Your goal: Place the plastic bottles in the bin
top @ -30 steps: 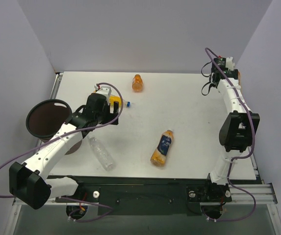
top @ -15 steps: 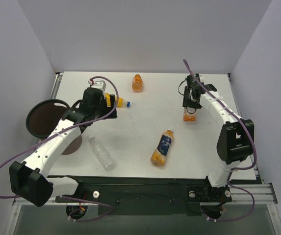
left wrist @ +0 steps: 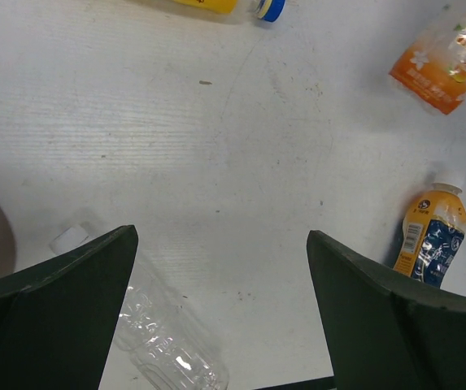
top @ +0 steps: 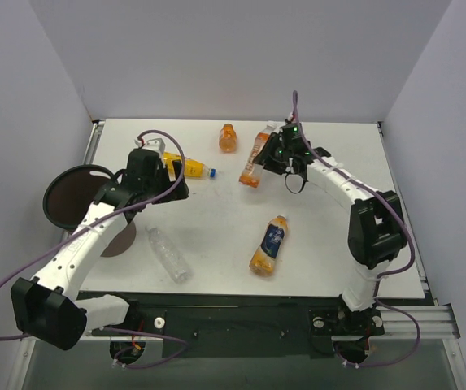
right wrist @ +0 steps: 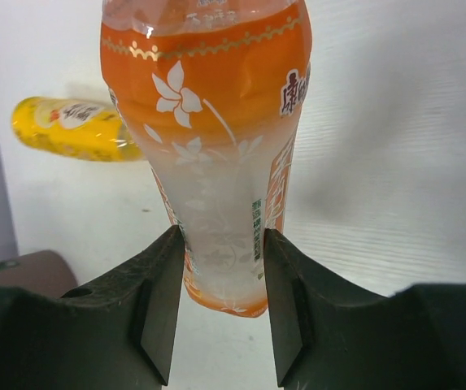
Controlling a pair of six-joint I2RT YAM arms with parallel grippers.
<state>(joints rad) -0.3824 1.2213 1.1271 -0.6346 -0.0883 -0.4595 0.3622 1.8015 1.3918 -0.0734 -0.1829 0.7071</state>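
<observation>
My right gripper [top: 272, 154] is shut on an orange flower-printed bottle [top: 254, 164] and holds it above the table's back middle; in the right wrist view the fingers [right wrist: 161, 305] pinch the bottle [right wrist: 216, 122] near its base. My left gripper [top: 166, 180] is open and empty [left wrist: 222, 244], beside the yellow bottle with the blue cap [top: 190, 169]. A squat orange bottle [top: 228, 138] lies at the back. A blue-labelled orange bottle [top: 269, 244] and a clear bottle [top: 168, 254] lie near the front. The dark-brown bin [top: 76, 195] stands at the left edge.
White walls close the table at the back and sides. The left arm's purple cable loops over the table near the bin. In the left wrist view, the clear bottle [left wrist: 163, 337] lies by the left finger and the blue-labelled bottle [left wrist: 430, 236] lies at the right.
My right arm has swung from the back right corner to the back middle, carrying the orange bottle. My left gripper has stayed beside the yellow bottle.
</observation>
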